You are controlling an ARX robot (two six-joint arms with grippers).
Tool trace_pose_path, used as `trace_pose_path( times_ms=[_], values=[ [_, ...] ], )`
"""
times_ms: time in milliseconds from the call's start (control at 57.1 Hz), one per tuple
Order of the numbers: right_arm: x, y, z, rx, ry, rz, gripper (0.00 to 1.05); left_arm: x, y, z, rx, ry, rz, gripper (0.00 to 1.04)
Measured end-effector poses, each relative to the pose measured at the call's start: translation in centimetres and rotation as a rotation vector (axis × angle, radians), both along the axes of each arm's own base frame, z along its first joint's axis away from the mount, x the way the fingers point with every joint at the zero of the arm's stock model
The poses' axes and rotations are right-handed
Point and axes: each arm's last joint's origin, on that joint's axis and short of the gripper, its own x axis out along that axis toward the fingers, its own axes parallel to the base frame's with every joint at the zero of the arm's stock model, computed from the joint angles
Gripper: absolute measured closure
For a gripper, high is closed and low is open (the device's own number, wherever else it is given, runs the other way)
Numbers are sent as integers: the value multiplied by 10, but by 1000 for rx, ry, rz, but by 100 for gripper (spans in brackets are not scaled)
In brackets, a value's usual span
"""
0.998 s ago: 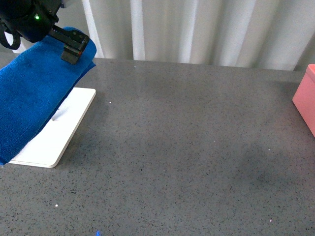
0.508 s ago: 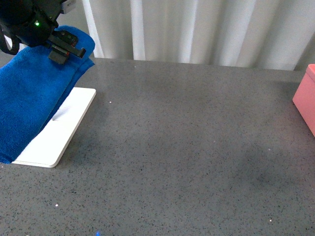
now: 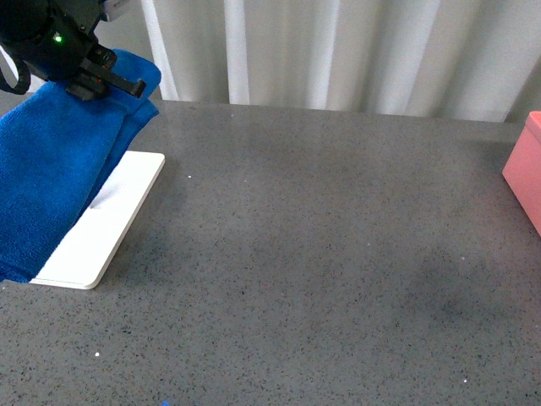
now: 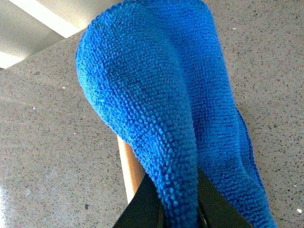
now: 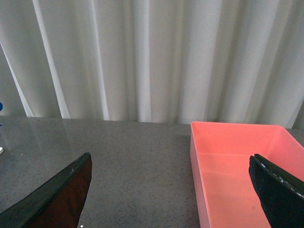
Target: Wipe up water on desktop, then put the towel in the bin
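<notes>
The towel is soft, light and floppy (thick microfibre that should grip well but will sag and trail), so a bunched fold looks the best place to hold it. The left gripper has it just so, jaws pinched on a gathered ridge of cloth above the far left corner of the desktop, the rest draping over the white tray along the left edge. The right gripper hangs with its 2 fingers spread and empty, facing the bin at the desk's right edge, well apart from the towel.
</notes>
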Motion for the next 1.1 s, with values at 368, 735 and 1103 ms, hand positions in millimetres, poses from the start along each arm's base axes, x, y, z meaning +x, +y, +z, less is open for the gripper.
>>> trace_pose_path(
  times_ms=[368, 735, 1103],
  values=[
    [0, 0, 0, 0, 0, 0, 7, -18, 21, 56, -71, -79, -4, 100],
    [0, 0, 0, 0, 0, 0, 7, -46, 11, 151, -462, -299, -88, 100],
    [0, 0, 0, 0, 0, 0, 7, -96, -66, 176, -843, -391, -351, 100]
  ],
)
